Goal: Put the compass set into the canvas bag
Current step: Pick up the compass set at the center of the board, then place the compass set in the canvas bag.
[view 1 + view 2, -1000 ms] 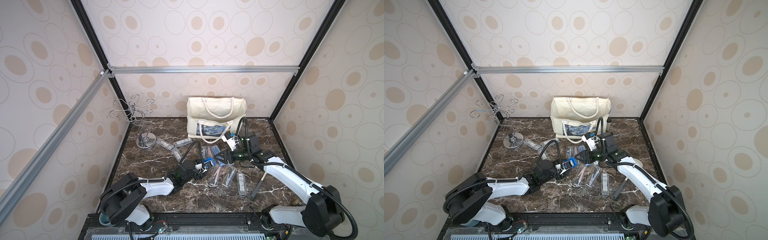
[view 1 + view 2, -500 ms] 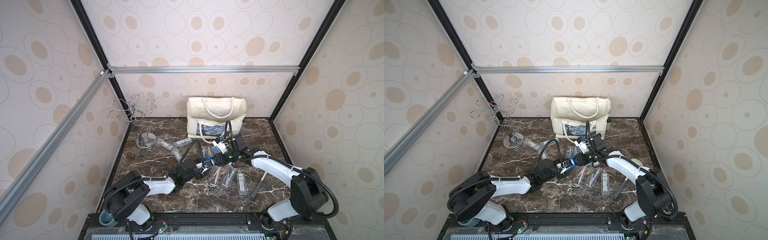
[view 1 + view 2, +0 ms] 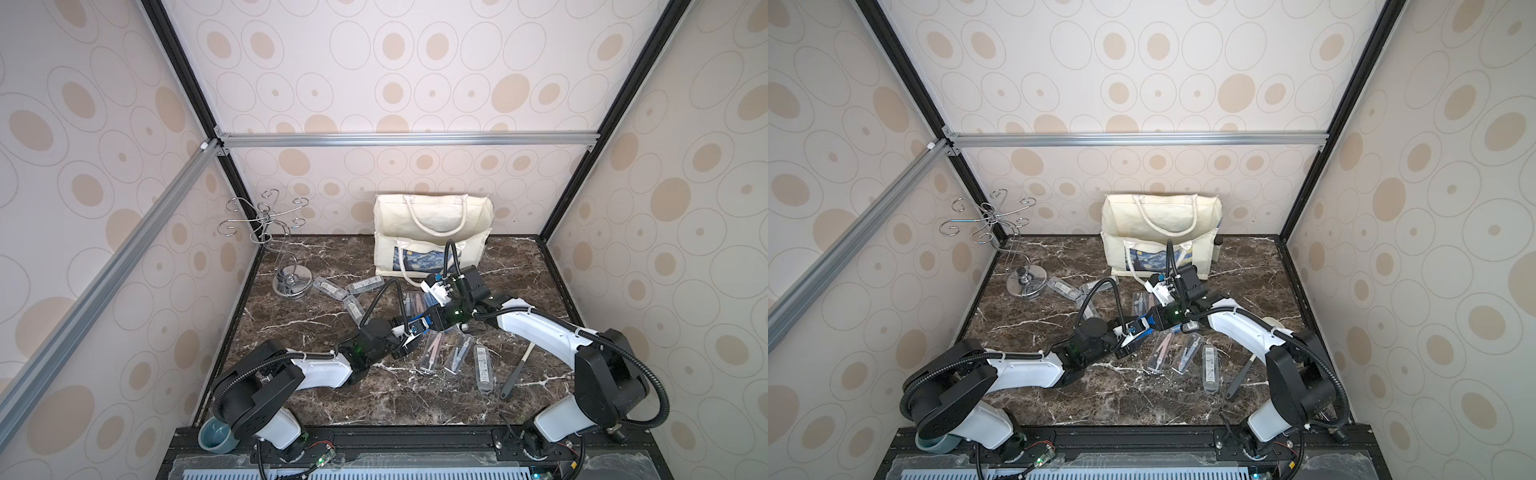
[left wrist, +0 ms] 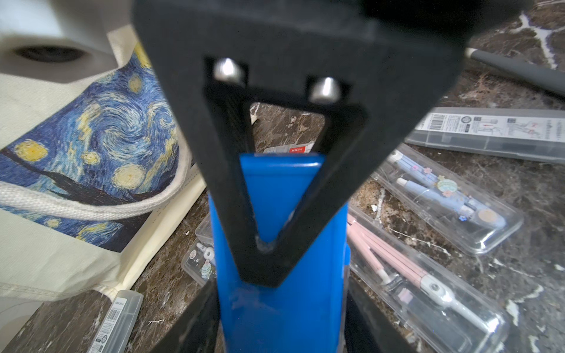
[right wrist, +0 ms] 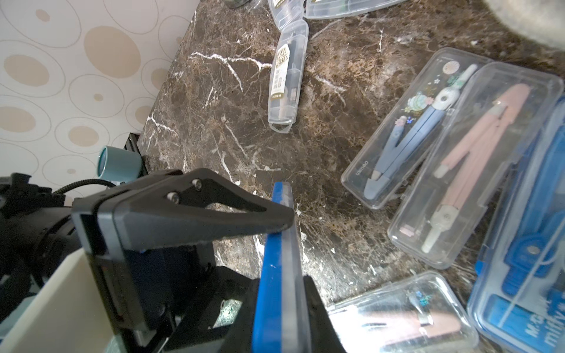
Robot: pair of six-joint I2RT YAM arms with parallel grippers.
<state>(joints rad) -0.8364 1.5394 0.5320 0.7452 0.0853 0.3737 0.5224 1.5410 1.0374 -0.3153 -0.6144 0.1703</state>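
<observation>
Landmark: canvas bag (image 3: 388, 232), standing upright, starry print facing the arms. You have the blue compass set (image 3: 1139, 327) in front of that printed face, outside the bag and clear of it, with both arms on it. Your left gripper (image 4: 282, 296) clamps the case across its width. Your right gripper (image 5: 278, 305) is pinched tight on its flat faces. Several clear compass cases (image 5: 406, 128) lie loose in front of the bag, near the held one.

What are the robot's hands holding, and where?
Both hold the flat blue plastic compass case: left gripper at one end, right gripper at the other end.
</observation>
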